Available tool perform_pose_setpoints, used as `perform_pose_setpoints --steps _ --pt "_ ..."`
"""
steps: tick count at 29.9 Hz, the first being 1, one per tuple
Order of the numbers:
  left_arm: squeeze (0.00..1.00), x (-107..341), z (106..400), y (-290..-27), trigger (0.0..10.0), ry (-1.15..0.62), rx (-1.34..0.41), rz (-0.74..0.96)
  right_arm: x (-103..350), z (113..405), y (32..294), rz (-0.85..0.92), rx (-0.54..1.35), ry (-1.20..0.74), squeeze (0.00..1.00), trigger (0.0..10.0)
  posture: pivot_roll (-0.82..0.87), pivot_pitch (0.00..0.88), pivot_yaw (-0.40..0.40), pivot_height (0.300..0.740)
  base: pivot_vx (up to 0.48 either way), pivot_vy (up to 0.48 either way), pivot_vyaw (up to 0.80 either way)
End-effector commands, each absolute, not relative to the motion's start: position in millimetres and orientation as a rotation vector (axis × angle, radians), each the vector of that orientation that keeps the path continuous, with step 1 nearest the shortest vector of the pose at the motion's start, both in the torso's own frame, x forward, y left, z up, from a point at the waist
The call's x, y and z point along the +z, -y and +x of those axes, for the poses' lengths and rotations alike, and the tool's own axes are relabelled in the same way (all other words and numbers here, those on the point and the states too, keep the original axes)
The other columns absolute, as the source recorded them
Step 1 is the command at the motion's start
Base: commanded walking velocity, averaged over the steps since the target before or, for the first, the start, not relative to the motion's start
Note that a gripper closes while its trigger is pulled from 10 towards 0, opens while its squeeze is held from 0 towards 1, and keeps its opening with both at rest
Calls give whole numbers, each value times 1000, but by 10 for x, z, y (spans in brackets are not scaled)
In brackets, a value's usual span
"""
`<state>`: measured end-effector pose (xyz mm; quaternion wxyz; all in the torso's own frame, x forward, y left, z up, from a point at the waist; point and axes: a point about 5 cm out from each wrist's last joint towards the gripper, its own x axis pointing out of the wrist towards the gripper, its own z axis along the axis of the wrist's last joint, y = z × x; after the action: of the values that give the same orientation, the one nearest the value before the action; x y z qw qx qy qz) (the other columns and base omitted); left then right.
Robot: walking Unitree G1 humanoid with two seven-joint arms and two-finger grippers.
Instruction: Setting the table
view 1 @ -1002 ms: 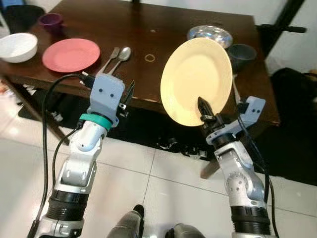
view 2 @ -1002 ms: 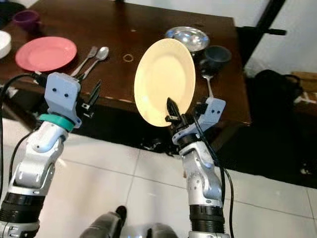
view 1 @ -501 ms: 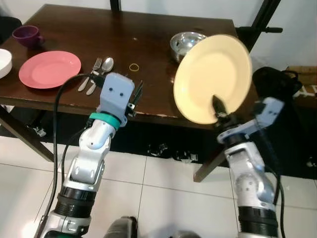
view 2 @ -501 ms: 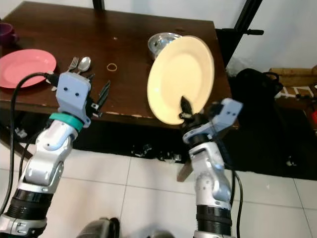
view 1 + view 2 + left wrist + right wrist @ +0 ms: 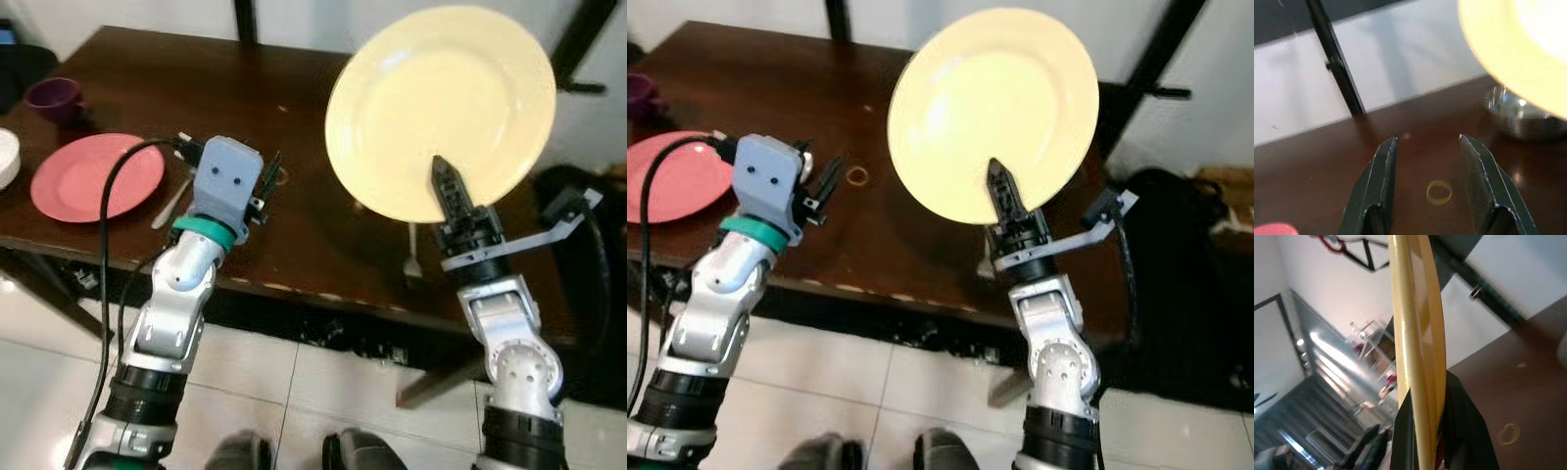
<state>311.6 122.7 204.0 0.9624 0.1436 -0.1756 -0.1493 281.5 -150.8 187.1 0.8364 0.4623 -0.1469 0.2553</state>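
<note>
My right gripper [image 5: 447,182] is shut on the lower rim of a pale yellow plate [image 5: 441,103], which it holds upright and high above the right part of the dark wooden table [image 5: 323,250]. In the right wrist view the yellow plate [image 5: 1415,328] stands edge-on between the black fingers [image 5: 1462,431]. My left gripper [image 5: 1427,143] is open with nothing between its fingers, hovering over the table's front part, above a small rubber band [image 5: 1439,192]. A pink plate [image 5: 96,174] lies on the table at the left, with cutlery [image 5: 173,204] beside it.
A purple cup [image 5: 51,96] stands behind the pink plate, and a white bowl [image 5: 5,157] sits at the far left edge. A fork [image 5: 412,257] lies below the held plate. A silver bowl [image 5: 1528,125] rests further back. A black bag [image 5: 1176,211] sits to the table's right.
The camera has come closer to the table. My right gripper has lifted the yellow plate higher and more upright. My left gripper now reaches over the table's front edge.
</note>
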Motion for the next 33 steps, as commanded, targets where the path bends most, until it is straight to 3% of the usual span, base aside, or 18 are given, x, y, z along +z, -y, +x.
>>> perform_pose_setpoints --steps 1,7,17,19,25,33 --pt "12 2027 3080 -1223 10000 365 -330 316 1798 2768 1559 981 533 278 0 10000 17 0 10 740 0 0 0" --pt "16 2127 3109 -1446 10000 361 -373 381 1539 2556 1602 885 601 96 0 10000 18 0 1 740 0 0 0" --pt "20 2240 3181 -1772 10000 320 -433 523 1197 2403 1681 915 555 -72 0 10000 36 0 -7 740 0 0 0" --pt "24 2265 3181 -1915 10000 276 -501 625 1069 2457 1663 940 501 -122 0 10000 57 4 -4 740 0 0 0" --pt "24 2369 3103 -1968 10000 237 -664 773 1128 2701 1444 990 542 -140 0 10000 83 57 3 740 0 0 0" --pt "24 2540 3122 -1825 10000 303 -709 768 1106 2856 1361 1035 500 -164 0 10000 96 98 3 740 0 0 0"
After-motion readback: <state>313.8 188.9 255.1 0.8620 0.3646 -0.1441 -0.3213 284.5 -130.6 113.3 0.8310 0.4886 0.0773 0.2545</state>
